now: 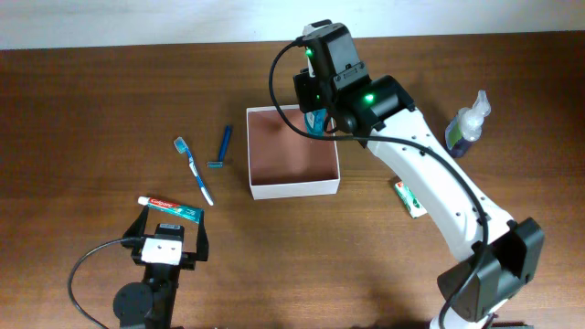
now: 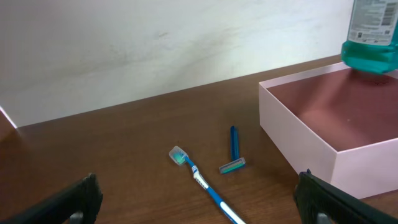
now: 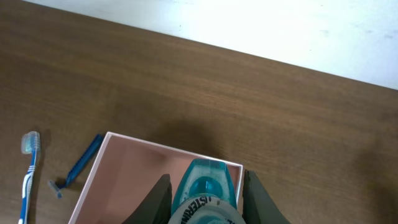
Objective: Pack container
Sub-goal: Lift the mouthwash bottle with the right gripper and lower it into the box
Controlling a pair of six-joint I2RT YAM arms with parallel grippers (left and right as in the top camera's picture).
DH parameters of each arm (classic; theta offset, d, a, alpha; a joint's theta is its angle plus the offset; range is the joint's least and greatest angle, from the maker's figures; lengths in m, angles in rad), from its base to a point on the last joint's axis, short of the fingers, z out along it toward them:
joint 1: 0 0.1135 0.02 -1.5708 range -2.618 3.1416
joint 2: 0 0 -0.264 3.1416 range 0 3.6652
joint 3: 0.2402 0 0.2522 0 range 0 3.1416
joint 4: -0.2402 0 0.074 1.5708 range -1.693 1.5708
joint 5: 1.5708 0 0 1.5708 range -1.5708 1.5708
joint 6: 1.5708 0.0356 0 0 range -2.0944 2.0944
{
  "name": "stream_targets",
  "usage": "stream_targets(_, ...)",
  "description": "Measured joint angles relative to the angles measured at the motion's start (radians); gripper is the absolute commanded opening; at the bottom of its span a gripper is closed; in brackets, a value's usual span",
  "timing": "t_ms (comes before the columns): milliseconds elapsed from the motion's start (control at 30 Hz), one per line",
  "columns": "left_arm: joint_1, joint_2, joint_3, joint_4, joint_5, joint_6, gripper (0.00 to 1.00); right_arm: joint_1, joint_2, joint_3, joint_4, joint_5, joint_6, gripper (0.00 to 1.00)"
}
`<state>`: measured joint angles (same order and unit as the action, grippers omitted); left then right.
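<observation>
container (image 1: 292, 151) between razor (image 1: 222, 146) and spray bottle (image 1: 466, 126), teal bottle (image 3: 202, 183) above

A dark brown wooden worktop (image 1: 91, 100) fills nearly the whole overhead view, its fine grain running from left to right. The surface is smooth and slightly glossy, with a soft pale sheen in places. Along its far edge it meets a plain wall (image 1: 137, 18), off-white and bare. In the left wrist view the wall shows faint scuffs and streaks where it rises from the worktop's far edge. In the right wrist view the same wall is brightly lit, almost washed out to white. The light is even and diffuse. Shadows on the wood are soft-edged and lie close to whatever casts them.
</observation>
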<state>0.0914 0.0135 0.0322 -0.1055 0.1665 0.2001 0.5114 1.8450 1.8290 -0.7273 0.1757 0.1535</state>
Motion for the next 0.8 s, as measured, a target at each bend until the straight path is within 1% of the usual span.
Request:
stream_targets(500, 0.0, 0.0, 0.0, 0.0, 0.0, 0.0, 1.0, 0.0, 0.1, 0.0, 0.013, 0.035, 0.0, 0.2)
stream_targets(800, 0.0, 0.0, 0.0, 0.0, 0.0, 0.0, 1.0, 0.0, 0.12, 0.0, 0.017, 0.069, 0.001, 0.2)
